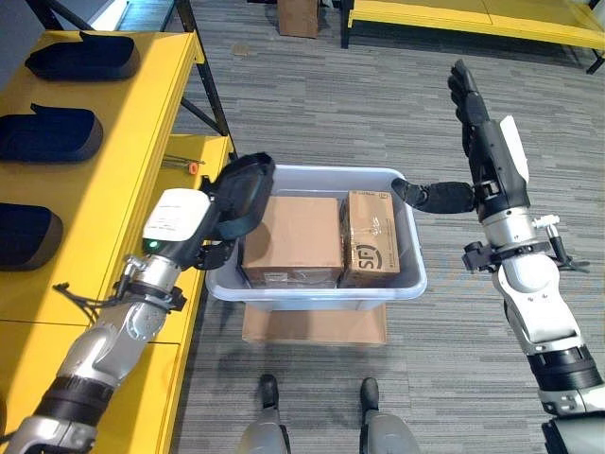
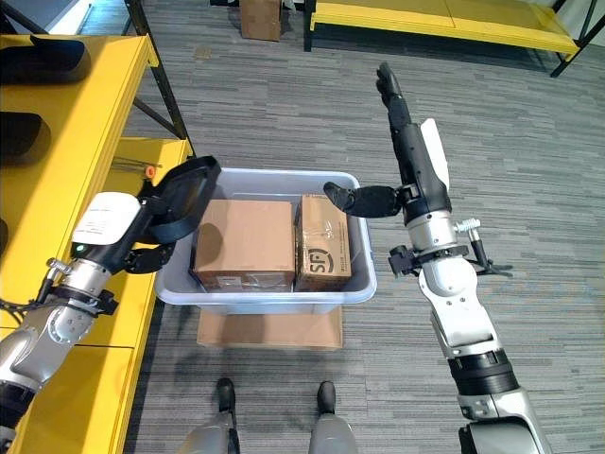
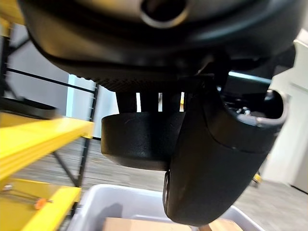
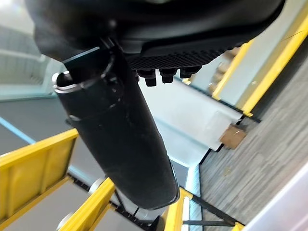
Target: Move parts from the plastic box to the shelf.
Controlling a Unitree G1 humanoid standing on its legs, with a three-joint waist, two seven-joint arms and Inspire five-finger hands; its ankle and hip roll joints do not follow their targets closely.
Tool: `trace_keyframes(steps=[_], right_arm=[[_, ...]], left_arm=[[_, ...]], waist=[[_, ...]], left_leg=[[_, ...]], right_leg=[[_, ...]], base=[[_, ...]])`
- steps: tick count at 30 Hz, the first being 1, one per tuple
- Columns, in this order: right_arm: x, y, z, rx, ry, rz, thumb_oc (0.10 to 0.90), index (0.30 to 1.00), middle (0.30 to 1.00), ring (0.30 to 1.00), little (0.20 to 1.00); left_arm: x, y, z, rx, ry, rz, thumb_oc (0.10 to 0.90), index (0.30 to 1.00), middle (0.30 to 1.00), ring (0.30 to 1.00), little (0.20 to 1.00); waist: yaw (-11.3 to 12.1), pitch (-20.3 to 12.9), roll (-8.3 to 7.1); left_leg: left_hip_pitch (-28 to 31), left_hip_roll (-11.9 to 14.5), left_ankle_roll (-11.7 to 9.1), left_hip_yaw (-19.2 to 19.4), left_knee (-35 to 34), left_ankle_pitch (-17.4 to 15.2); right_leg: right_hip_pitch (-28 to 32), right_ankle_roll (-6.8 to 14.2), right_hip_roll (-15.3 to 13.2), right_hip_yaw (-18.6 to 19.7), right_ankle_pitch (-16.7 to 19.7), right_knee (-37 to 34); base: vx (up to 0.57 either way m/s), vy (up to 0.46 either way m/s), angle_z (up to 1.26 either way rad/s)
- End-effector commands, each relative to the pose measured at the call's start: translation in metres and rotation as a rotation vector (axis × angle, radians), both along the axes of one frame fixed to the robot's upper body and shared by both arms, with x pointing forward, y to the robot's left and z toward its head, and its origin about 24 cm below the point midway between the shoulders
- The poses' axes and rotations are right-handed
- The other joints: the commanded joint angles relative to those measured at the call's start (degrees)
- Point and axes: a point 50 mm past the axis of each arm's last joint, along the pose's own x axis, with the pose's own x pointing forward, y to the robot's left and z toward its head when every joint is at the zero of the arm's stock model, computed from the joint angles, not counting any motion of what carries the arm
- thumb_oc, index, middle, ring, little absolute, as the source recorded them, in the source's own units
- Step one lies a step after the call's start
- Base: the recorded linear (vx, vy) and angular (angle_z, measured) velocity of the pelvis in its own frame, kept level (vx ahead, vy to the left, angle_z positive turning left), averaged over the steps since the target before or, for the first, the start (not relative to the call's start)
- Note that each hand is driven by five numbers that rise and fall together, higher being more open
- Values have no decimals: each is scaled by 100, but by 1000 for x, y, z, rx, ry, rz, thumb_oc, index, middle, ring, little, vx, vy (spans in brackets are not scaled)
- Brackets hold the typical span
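Observation:
My left hand (image 1: 189,227) is shut on a curved black part (image 1: 244,194) and holds it above the left rim of the grey plastic box (image 1: 312,288). In the left wrist view the black part (image 3: 139,139) sits between the fingers and the thumb (image 3: 211,168). Two cardboard cartons (image 1: 293,236) (image 1: 369,236) lie inside the box. My right hand (image 1: 487,156) is raised to the right of the box and open, fingers straight and pointing away, thumb (image 1: 430,196) reaching over the box's right rim. The yellow shelf (image 1: 123,170) on the left carries three black parts (image 1: 83,55) (image 1: 49,134) (image 1: 24,235).
A flat cardboard sheet (image 1: 312,326) lies under the box on the grey floor. A lower yellow shelf level (image 1: 203,151) holds a small orange item (image 1: 192,167). Farther off stand a cardboard carton (image 1: 298,16) and a yellow platform (image 1: 473,19).

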Motion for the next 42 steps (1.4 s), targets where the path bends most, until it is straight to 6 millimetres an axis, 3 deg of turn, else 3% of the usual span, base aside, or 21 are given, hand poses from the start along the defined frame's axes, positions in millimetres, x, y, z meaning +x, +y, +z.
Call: trace_keyframes(steps=[1, 10, 20, 24, 25, 26, 29, 30, 31, 33, 36, 38, 42], right_arm=[[-15, -4, 7, 34, -102, 33, 900, 1000, 1000, 1000, 1000], [-16, -6, -17, 69, -5, 20, 900, 1000, 1000, 1000, 1000], [-10, 14, -13, 47, 2, 116, 900, 1000, 1000, 1000, 1000], [-5, 36, 4, 22, -56, 217, 900, 1000, 1000, 1000, 1000], [-5, 36, 4, 21, -56, 218, 900, 1000, 1000, 1000, 1000], [-3, 41, 12, 15, -83, 239, 900, 1000, 1000, 1000, 1000], [-2, 43, 17, 6, -98, 244, 900, 1000, 1000, 1000, 1000], [-2, 41, 17, 4, -96, 239, 900, 1000, 1000, 1000, 1000], [-3, 37, 16, 7, -96, 219, 900, 1000, 1000, 1000, 1000], [-3, 37, 14, 5, -95, 210, 900, 1000, 1000, 1000, 1000], [-6, 38, 13, -1, -101, 215, 900, 1000, 1000, 1000, 1000], [-9, 34, 11, 10, -99, 202, 900, 1000, 1000, 1000, 1000], [-12, 28, 7, 23, -94, 165, 900, 1000, 1000, 1000, 1000]], left_arm=[[-6, 3, 22, -126, -193, 3, 400, 300, 300, 300, 300], [-27, 12, 21, -205, -247, 58, 400, 300, 300, 300, 300], [-50, 18, 24, -289, -308, 89, 400, 300, 300, 300, 300], [-60, 14, 28, -320, -338, 74, 400, 300, 300, 300, 300], [-60, 15, 28, -321, -339, 74, 400, 300, 300, 300, 300], [-63, 13, 32, -327, -365, 65, 400, 300, 300, 300, 300], [-62, 10, 35, -362, -394, 45, 400, 300, 300, 300, 300], [-60, 8, 37, -356, -398, 28, 400, 300, 300, 300, 300], [-50, -4, 43, -351, -396, -35, 400, 300, 300, 300, 300], [-44, -16, 48, -331, -399, -104, 400, 300, 300, 300, 300], [-41, -31, 56, -313, -422, -179, 400, 300, 300, 300, 300], [-39, -34, 58, -316, -426, -196, 400, 300, 300, 300, 300], [-36, -38, 62, -319, -437, -214, 400, 300, 300, 300, 300]], waist=[[15, -1647, 131], [94, -1569, 305], [293, -1389, 595], [540, -1126, 747], [531, -1133, 751], [742, -967, 806], [757, -976, 811], [746, -996, 775], [651, -1035, 724], [489, -1076, 683], [261, -1118, 674], [117, -1179, 712], [-98, -1244, 814]], left_leg=[[947, 313, -148, 15, -53, -1138], [924, 379, -191, -58, -53, -1061], [688, 744, -366, -251, 46, -664], [254, 962, -510, -571, 138, -68], [243, 964, -512, -578, 136, -64], [-59, 957, -660, -788, 66, 515], [-512, 771, -719, -962, -53, 748], [-607, 729, -754, -856, -53, 755], [-690, 738, -702, -390, -53, 927], [-419, 820, -663, 41, 28, 731], [94, 1024, -623, 468, 912, 388], [495, 1102, -691, 569, 1181, 123], [1026, 1154, -732, 668, 1315, 0]], right_leg=[[-298, 310, -258, 370, -136, 454], [-314, 215, -190, 312, -302, 600], [-480, -113, 192, 148, -724, 1052], [-699, -340, 446, -2, -803, 1111], [-709, -342, 448, -8, -803, 1113], [-849, -357, 473, -141, -781, 1073], [-1129, -378, 377, -395, -745, 1051], [-1186, -380, 292, -474, -777, 1065], [-1207, -373, 104, -756, -691, 936], [-1196, -358, -5, -952, -571, 756], [-1212, -435, -104, -1329, -437, 642], [-1179, -396, -154, -1482, -504, 705], [-1365, -383, -337, -1839, -499, 1041]], base=[[0, 0, 0], [-21, -45, 0], [-66, -121, 1], [-181, -206, 12], [-234, -111, 6], [-258, -106, 4], [-158, -70, 24], [-131, -58, 90], [-208, -135, 98], [-238, -151, 163], [-206, -95, 164], [-72, -35, 106], [-80, 68, 74]])
